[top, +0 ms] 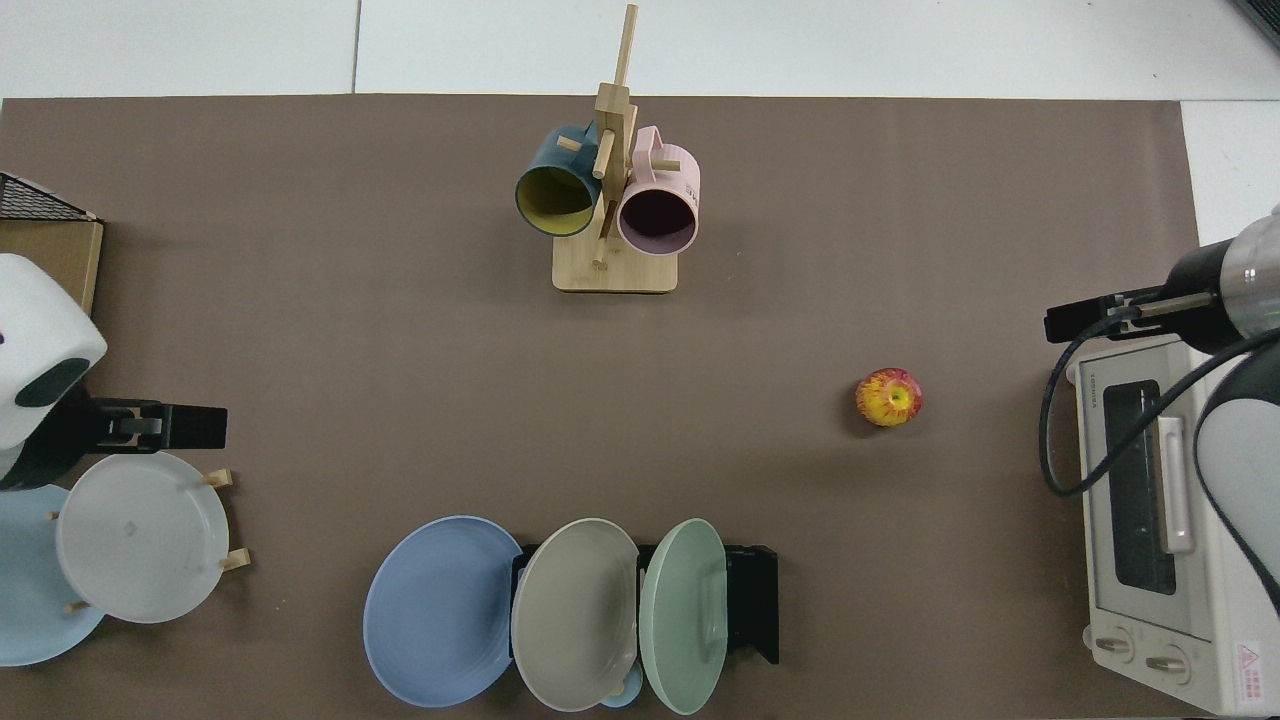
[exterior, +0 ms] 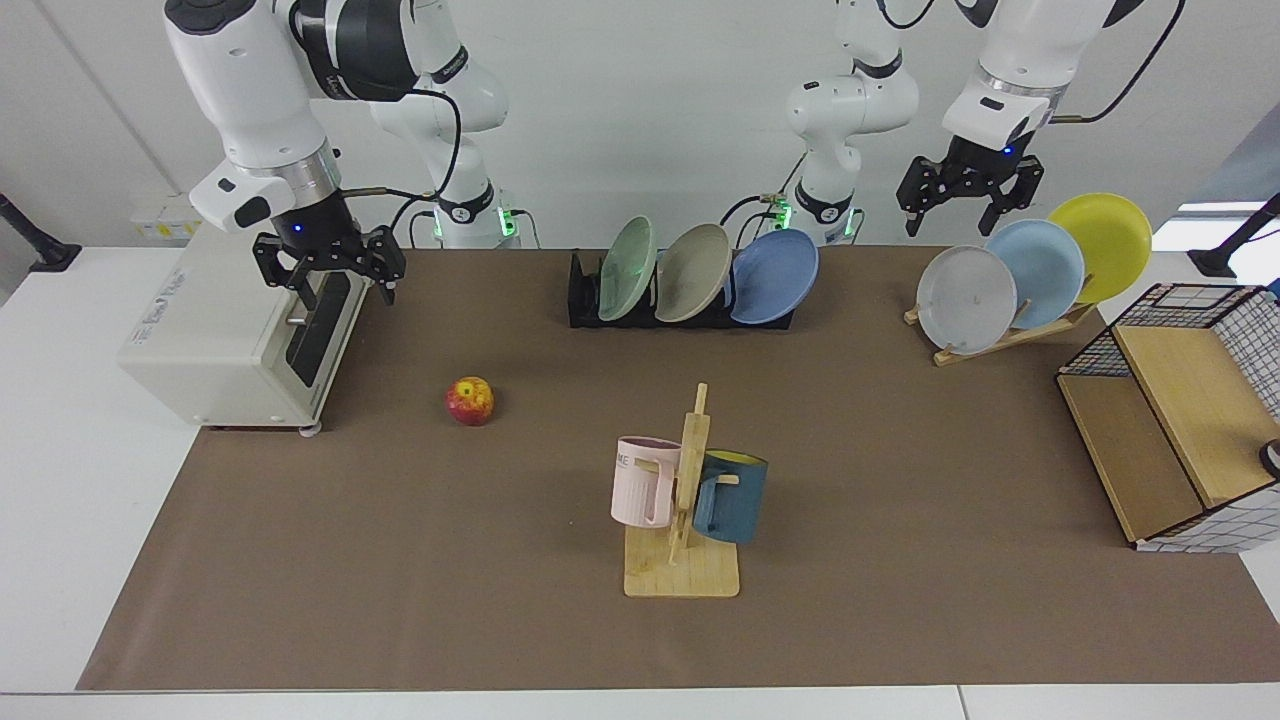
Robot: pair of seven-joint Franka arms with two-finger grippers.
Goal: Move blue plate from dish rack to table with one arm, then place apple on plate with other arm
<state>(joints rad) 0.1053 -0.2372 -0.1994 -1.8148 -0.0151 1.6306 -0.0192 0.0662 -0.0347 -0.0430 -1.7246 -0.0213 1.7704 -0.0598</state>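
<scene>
1. So nothing of the task is done: the blue plate [exterior: 775,276] leans in the dish rack [exterior: 585,300] at the rack's 3 o'clock end in the facing view, beside a beige plate [exterior: 693,272] and a green plate [exterior: 627,268].
2. The apple [exterior: 469,400] lies on the table [exterior: 900,480], at about 8 o'clock from the rack, well apart from it.
3. The left gripper [exterior: 969,200] hangs above the wooden plate stand [exterior: 1010,335], fingers spread, holding nothing.
4. The right gripper [exterior: 329,272] hovers over the toaster oven [exterior: 200,340], fingers likewise apart and empty.
5. Both steps remain, I judge.
6. Writing: the oven's top bears small print, too small to read; the pink mug [exterior: 640,480] shows "ME".
</scene>
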